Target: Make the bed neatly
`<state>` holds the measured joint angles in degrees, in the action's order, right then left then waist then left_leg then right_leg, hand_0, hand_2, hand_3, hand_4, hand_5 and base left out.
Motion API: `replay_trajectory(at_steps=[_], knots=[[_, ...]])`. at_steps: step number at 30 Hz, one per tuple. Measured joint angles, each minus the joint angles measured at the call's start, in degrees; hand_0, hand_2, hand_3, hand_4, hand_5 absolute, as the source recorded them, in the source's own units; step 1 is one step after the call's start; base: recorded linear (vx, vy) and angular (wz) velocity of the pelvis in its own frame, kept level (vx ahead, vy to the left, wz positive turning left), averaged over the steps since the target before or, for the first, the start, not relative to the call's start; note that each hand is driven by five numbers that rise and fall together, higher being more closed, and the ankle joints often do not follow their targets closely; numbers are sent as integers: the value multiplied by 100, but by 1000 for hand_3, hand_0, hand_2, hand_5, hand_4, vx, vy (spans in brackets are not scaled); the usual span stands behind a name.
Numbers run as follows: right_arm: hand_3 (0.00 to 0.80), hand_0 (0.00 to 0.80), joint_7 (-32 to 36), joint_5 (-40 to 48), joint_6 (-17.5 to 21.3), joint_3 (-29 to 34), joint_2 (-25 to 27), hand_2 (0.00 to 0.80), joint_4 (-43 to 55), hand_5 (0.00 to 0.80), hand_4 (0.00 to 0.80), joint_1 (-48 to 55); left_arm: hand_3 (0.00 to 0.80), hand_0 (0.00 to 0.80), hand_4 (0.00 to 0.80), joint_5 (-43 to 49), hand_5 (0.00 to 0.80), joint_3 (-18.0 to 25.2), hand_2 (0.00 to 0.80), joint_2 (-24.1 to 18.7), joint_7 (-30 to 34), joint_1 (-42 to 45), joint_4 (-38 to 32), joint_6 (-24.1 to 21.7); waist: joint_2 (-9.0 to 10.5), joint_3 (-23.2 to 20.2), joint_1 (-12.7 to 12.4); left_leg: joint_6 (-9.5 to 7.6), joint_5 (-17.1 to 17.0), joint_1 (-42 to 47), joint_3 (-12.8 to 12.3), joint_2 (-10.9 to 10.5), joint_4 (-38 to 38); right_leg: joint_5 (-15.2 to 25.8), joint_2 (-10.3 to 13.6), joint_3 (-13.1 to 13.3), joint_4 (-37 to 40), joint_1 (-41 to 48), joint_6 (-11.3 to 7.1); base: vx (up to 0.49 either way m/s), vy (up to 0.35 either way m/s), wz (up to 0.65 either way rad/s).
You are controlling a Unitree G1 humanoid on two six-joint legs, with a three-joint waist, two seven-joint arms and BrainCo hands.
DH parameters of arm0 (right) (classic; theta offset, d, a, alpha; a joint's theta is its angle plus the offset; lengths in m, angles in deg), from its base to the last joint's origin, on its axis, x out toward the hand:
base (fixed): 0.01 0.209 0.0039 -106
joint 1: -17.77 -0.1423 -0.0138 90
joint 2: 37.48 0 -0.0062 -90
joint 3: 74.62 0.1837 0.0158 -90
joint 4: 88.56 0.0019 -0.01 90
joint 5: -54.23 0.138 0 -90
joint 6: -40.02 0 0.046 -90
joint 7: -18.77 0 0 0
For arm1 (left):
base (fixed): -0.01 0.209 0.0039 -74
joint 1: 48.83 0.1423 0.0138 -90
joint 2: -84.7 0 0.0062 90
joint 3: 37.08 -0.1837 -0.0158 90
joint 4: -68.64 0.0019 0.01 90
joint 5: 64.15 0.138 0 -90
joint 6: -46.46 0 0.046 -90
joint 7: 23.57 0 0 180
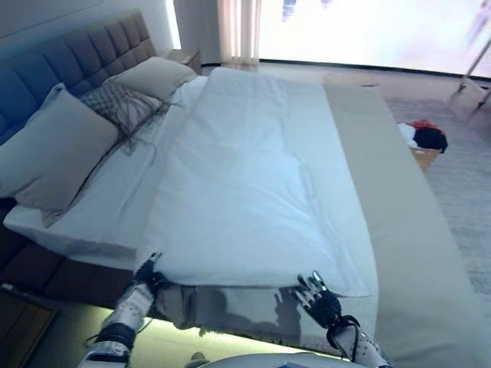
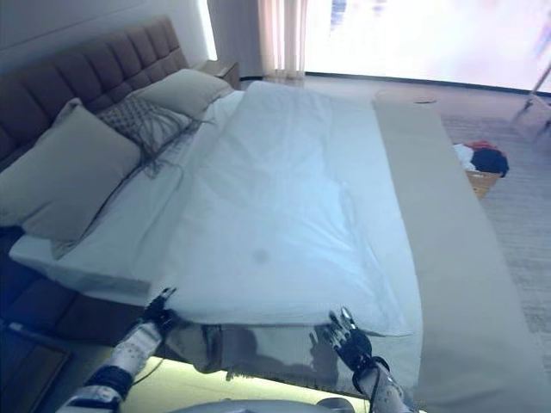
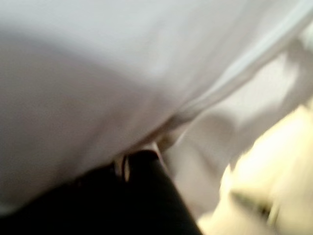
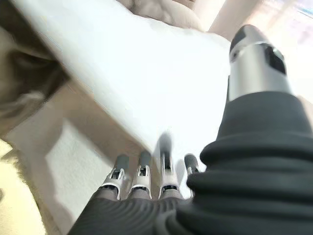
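Left robot hand (image 1: 146, 274) first: it sits at the near left corner of the white duvet (image 1: 253, 184), and our own wrist view just shows cloth draped over the dark cover, so we honestly can't tell whether the fingers are pinching the hem or just tucked under it.

Past it on the left we've got the pillows (image 1: 57, 149) stacked against the padded headboard (image 1: 92, 50), with a patterned cushion (image 1: 119, 103) between two plain ones.

The duvet itself lies down the middle of the bed (image 1: 418, 253), fairly flat with soft wrinkles, its near edge stopping short of the bed's edge so a strip of beige sheet shows below it.

Our guess is it handles light, floppy and a bit slippery. It'll sag between two grips and fold on itself, so we'd take it at the hem near both near corners and pull evenly.

Right robot hand (image 1: 318, 295) sits at the near edge further right, fingers spread and straight, resting against the cloth rather than holding it.

Off to the right, a basket of clothes (image 1: 422, 142) sits on the floor.
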<state>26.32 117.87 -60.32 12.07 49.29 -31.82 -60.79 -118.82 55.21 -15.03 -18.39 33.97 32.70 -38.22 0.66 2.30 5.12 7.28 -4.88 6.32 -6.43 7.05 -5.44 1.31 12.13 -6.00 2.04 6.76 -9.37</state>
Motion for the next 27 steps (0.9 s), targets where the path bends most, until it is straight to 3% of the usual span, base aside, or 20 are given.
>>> replay_trajectory(at_steps=[3, 9, 12, 15, 19, 24, 27], knots=[[0, 0, 281, -8, 5, 156, 130, 0, -236, 0, 0, 165, 800, 800, 800, 1, 800, 380, 800, -203, 306, 200, -3, -200, -5, -78, 18, -19, 23, 11, -90, -30, 2, 14, 26, 100, 0, -59, -19, -62, 77, -16], [0, 0, 636, -12, 48, 143, 75, 0, -355, 0, 0, 334, 800, 800, 800, -6, 800, 389, 800, 2, 622, 656, -79, -344, -53, -166, 9, -42, 98, 132, -153, -123, 2, 37, 109, 251, -6, -67, -54, -72, 42, -16], [0, 0, 705, -13, 41, 140, -55, 0, -347, 0, 0, 333, 800, 800, 800, -7, 800, 438, 800, 39, 632, 767, -139, -348, -51, -167, -158, -56, 129, 205, -442, -104, -1, 66, 141, 137, -236, -273, -60, -186, -8, -39], [0, 0, 841, -62, 41, 16, -116, 0, -350, 0, 0, 324, 800, 800, 800, -8, 800, 468, 800, 63, 629, 828, -157, -505, -42, -172, -220, -46, 169, 164, -538, -68, -1, 43, 123, -91, -733, -666, -33, -149, -113, -46], [0, 0, 984, -63, 75, 1, -35, 0, -368, 0, 0, 405, 800, 800, 800, -21, 800, 464, 800, 96, 588, 859, -169, -717, -20, -175, -273, -36, 185, 0, -82, -27, 33, -42, -16, -67, -815, -910, 68, -116, -94, -15], [0, 0, 822, -43, 134, -33, 424, 0, -309, 0, 0, 339, 800, 800, 800, -134, 800, 446, 800, 236, 500, 784, -196, -786, -126, -98, -268, -20, 244, -247, 93, 103, 375, 0, -121, -130, -724, -921, 151, -97, 68, 9], [0, 0, 629, 8, 130, 90, 714, 0, -294, 0, 0, 191, 800, 800, 800, -300, 800, 444, 800, 466, 522, 760, -81, -854, -282, 54, -123, 4, 319, -294, 204, 138, 559, -55, -87, -58, -809, -885, 173, 52, 268, 10]])
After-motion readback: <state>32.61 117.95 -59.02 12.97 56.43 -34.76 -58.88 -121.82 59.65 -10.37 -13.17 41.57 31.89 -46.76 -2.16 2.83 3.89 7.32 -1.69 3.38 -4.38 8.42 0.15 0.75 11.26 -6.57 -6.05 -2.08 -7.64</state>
